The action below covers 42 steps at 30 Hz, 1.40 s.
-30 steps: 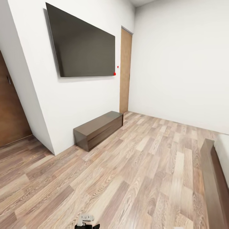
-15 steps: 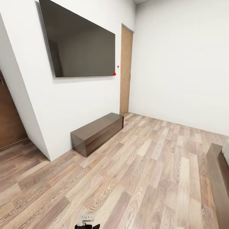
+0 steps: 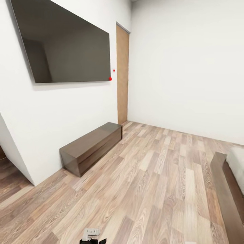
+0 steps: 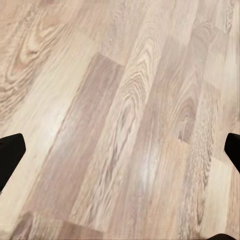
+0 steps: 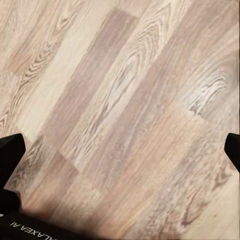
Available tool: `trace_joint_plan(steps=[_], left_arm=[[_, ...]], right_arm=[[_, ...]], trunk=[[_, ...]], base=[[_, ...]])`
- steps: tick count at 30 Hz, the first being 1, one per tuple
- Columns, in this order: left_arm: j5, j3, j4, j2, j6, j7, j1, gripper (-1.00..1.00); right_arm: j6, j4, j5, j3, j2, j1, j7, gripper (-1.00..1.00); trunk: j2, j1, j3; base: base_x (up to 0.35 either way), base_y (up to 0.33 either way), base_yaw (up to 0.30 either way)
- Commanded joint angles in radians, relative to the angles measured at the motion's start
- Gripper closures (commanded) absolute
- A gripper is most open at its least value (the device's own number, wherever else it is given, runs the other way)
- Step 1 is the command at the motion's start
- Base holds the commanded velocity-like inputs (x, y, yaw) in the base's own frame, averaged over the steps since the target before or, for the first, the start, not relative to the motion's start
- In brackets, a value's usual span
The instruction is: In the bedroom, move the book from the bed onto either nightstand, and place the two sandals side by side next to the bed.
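Head view: in transit across the bedroom's plank floor (image 3: 145, 189), bed (image 3: 230, 183) corner at right, low cabinet (image 3: 91, 147) under the wall TV (image 3: 67, 44); book and sandals unsighted; both wrist views show my fingers (image 4: 11, 152) spread wide, empty, over bare floor.

floor (image 3: 152, 189): light wood-grain | walls (image 3: 183, 67): white | screen (image 3: 64, 47): black (glossy)
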Motion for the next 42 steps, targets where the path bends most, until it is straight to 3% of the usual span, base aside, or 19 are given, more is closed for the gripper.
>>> trace_joint_plan(steps=[1, 19, 32, 42], left_arm=[[-0.004, 0.007, 0.001, 0.000, -0.002, -0.003, -0.001, -1.00], [-0.004, 0.007, 0.001, 0.000, -0.002, -0.003, -0.001, -1.00], [-0.004, 0.007, 0.001, 0.001, -0.002, -0.003, -0.001, -1.00], [-0.004, 0.007, 0.001, 0.001, -0.002, -0.003, -0.001, -1.00]], right_arm=[[0.000, 0.002, -0.004, -0.004, 0.000, -0.001, 0.005, -1.00], [0.000, 0.001, -0.005, -0.004, -0.002, -0.001, 0.010, -1.00], [0.000, 0.002, -0.006, -0.004, -0.002, -0.001, 0.012, -1.00], [0.000, 0.002, -0.005, -0.004, -0.002, -0.001, 0.012, -1.00]], trunk=[[0.000, 0.000, -0.001], [0.000, 0.000, -0.001], [0.000, 0.000, -0.001], [0.000, 0.000, 0.004]], base=[[0.329, 0.000, -0.252], [0.298, 0.000, -0.058], [0.023, 0.000, -0.027], [0.000, 0.000, -0.253]])
